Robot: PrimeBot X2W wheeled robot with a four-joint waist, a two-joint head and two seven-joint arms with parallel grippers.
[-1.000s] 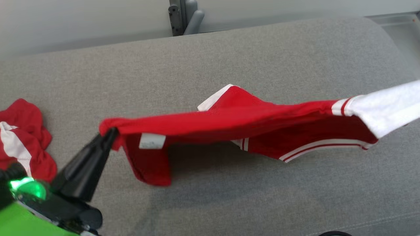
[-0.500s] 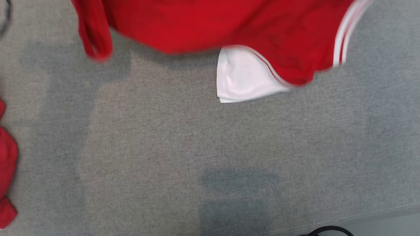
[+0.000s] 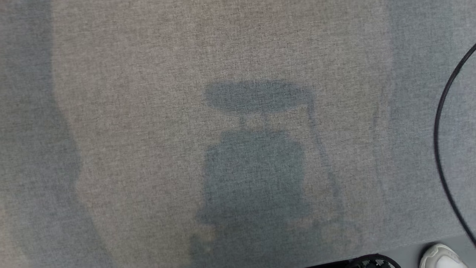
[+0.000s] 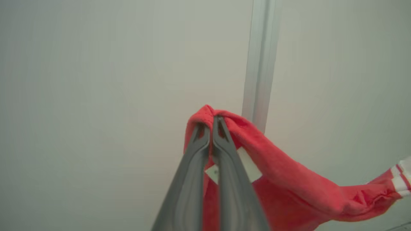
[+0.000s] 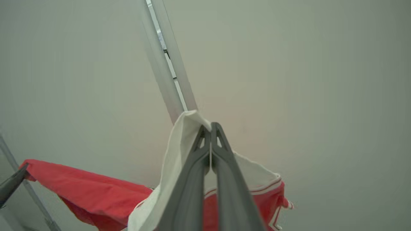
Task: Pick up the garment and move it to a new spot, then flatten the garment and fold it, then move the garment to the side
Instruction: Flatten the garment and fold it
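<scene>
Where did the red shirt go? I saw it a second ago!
The head camera shifted downward, so the red shirt slid off the top of its picture. Now it sees grey cushion, a black cable and a white shoe. Nothing was let go: the left hand still pinches the red edge, and the right hand pinches the white part.

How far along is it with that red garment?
Done: the pick-up. The left gripper is shut on a red edge of the garment, the right gripper on its white part. In hand: carrying it, held up between them before a pale wall. Left: laying it on the grey surface, flattening, folding, moving it aside.
</scene>
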